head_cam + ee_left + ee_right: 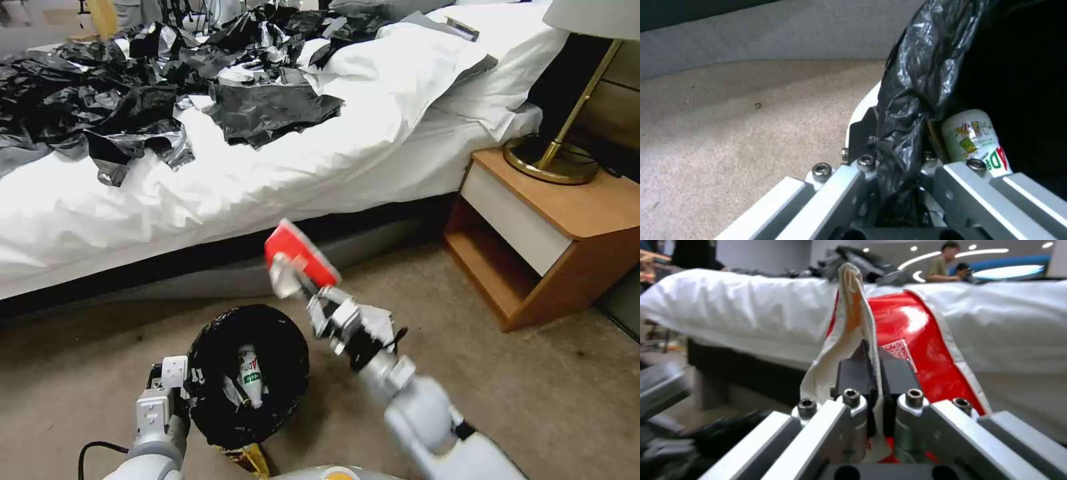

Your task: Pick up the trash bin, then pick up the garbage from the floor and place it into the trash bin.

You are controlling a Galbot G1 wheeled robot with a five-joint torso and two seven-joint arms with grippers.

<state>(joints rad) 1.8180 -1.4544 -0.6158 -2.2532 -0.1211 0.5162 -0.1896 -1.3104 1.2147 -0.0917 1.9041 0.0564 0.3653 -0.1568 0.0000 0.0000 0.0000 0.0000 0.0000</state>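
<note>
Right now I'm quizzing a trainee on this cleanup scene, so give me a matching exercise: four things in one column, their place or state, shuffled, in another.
Things:
1. trash bin
2. red-and-white carton
3. bottle
4. lamp

Places or states:
A. lying inside the black liner
B. standing on the wooden nightstand
C. rim clamped by the left gripper
D. pinched in the right gripper, held above the floor

Pairs: 1-C, 2-D, 3-A, 4-B
</note>
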